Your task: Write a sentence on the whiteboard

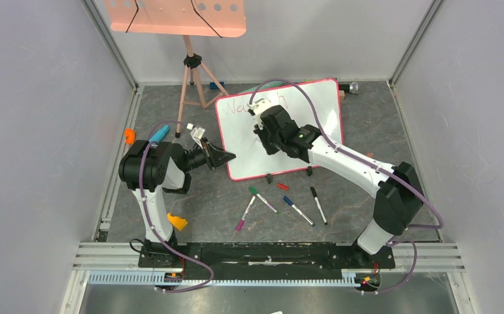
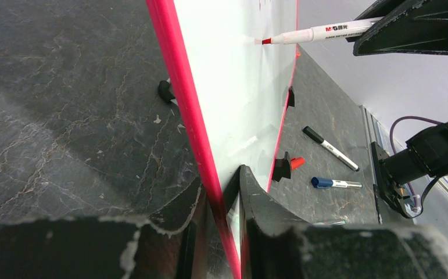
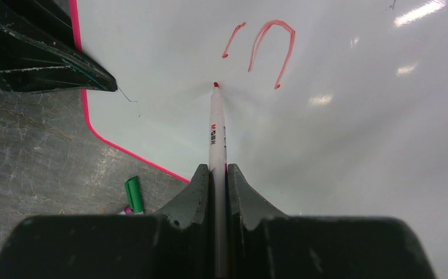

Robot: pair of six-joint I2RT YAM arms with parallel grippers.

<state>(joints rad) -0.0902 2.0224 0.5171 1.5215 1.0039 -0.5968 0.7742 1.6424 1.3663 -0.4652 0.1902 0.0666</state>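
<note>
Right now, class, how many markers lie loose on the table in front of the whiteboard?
4: a green-capped marker, a magenta-capped marker left of it, a blue-capped marker further right, and a black-capped marker furthest right. Others may be hidden.

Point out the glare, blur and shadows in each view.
Right wrist: lamp glare on the whiteboard, upper right; the right tool, gripping the red marker, looks soft near the lens. Left wrist: the left tool is blurred in the foreground. Top external: even light, faint shadows.
</note>
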